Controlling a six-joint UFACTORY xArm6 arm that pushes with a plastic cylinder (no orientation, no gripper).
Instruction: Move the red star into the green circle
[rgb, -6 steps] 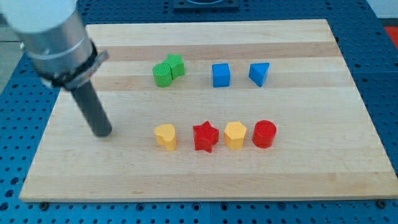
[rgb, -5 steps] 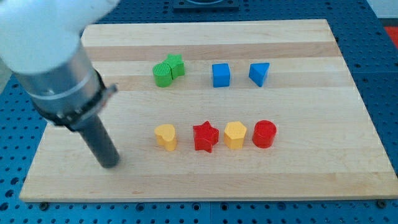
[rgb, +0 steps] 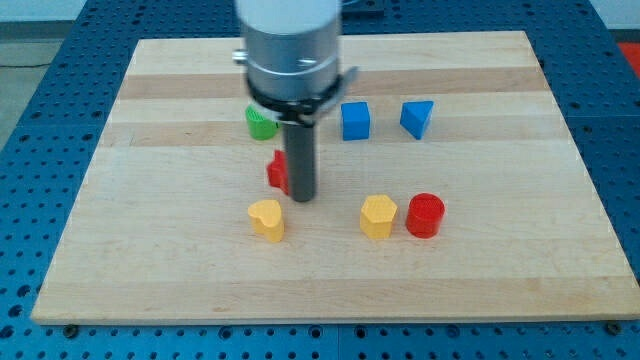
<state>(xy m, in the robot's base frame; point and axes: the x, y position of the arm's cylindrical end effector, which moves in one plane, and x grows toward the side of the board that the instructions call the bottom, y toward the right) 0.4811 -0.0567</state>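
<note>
The red star (rgb: 277, 172) sits mid-board, mostly hidden behind my rod, with only its left part showing. My tip (rgb: 302, 196) rests on the board touching the star's lower right side. The green circle (rgb: 260, 123) lies above the star, at the view's upper middle, partly covered by the arm's grey body. The green star that was next to it is hidden behind the arm.
A blue cube (rgb: 355, 120) and a blue triangle (rgb: 418, 118) sit right of the arm. A yellow heart (rgb: 267, 219), a yellow hexagon (rgb: 378, 216) and a red cylinder (rgb: 425, 215) form a row below. The wooden board's (rgb: 560, 290) edges border blue perforated table.
The arm swung from the board's left side to the middle. The red star has left the bottom row and slid up and left toward the green circle.
</note>
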